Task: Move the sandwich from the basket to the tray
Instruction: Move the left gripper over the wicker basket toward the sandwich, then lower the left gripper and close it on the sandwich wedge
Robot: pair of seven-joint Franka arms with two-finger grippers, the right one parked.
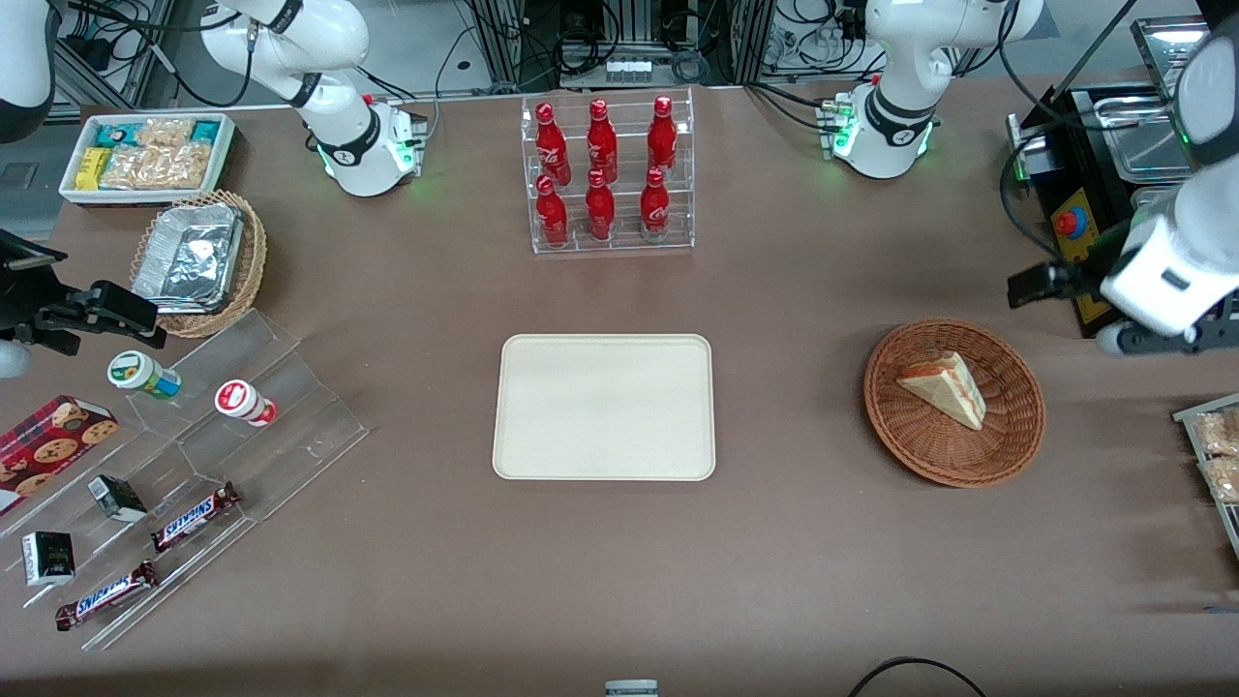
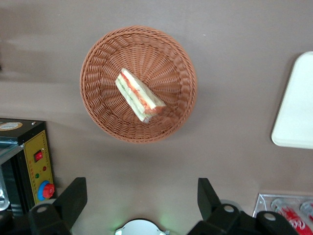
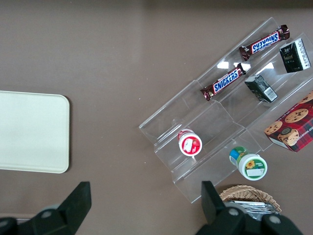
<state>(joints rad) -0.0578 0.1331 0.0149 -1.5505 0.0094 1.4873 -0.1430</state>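
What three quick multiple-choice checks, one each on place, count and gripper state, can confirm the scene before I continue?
1. Where is the sandwich?
A. on the tray
B. in the basket
C. on the bare table

2. How many red bottles stand in the clear rack?
A. four
B. six
C. eight

3. How is the gripper?
A. open, holding nothing
B. shut on the sandwich
C. shut on the basket rim

Answers: 1 B, the wedge lies inside the basket while the tray holds nothing. 2 B, two rows of three. 3 A, its fingers stand wide apart above the table beside the basket.
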